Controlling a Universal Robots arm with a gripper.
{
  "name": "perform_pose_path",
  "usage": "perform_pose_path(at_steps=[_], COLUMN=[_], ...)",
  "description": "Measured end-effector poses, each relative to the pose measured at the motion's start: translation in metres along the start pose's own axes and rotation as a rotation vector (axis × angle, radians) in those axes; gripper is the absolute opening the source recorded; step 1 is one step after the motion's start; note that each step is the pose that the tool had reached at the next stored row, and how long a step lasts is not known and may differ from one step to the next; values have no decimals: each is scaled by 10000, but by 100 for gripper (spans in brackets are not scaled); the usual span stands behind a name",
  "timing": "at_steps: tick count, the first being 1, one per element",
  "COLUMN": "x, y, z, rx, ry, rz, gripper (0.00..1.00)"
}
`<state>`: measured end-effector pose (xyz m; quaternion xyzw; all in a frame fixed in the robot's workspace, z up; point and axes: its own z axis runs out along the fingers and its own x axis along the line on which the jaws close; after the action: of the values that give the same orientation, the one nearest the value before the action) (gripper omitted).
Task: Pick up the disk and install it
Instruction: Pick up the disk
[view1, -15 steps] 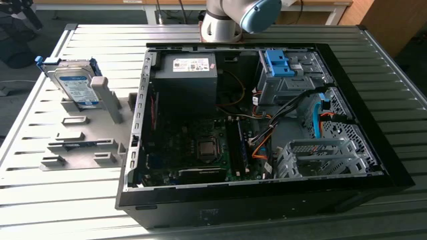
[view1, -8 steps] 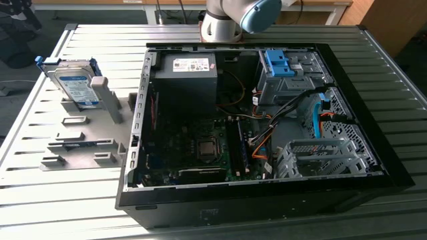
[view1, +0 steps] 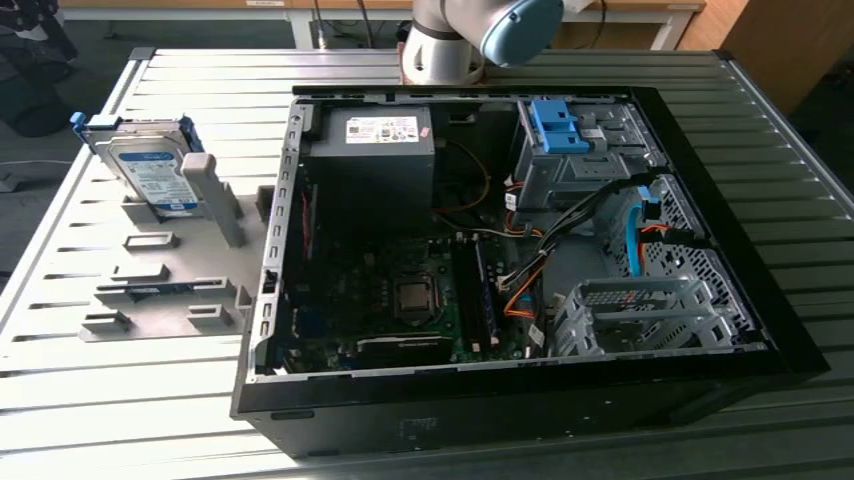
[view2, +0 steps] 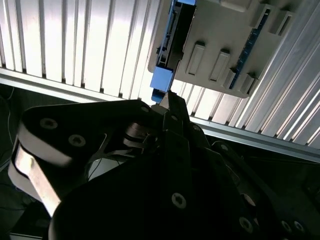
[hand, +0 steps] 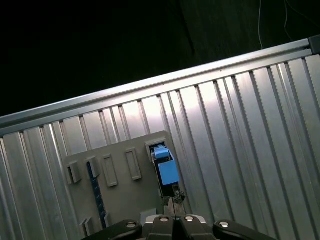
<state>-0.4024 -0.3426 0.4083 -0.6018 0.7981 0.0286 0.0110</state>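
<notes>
Arm (view1: 441, 50): round silver-grey joint housing with a light blue cap (view1: 523, 22) on its end.
Gripper (view2: 170, 100): matte black body narrowing to a thin tip. Black link bars carry round silver pins (view2: 76, 140), with one pale grey link (view2: 27, 170) at the side. Socket-head screws (view2: 178, 200) sit in the black plates.
First wrist view: black gripper (hand: 172, 201) base, shiny screw heads in a row across it

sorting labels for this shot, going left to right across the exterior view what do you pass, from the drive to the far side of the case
silver hard drive in a bright blue carrier frame → big grey metal box with a white sticker → bare blue plastic bracket → black right-hand rim of the open computer case
</notes>
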Motion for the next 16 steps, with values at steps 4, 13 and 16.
perform_pose_path(at_steps=[4, 13, 16], x=[0, 0, 0], y=[0, 0, 0], z=[1, 1, 1], rx=[0, -3, -5], ry=[-1, 1, 3], rz=[-11, -75, -122], gripper=[11, 11, 11])
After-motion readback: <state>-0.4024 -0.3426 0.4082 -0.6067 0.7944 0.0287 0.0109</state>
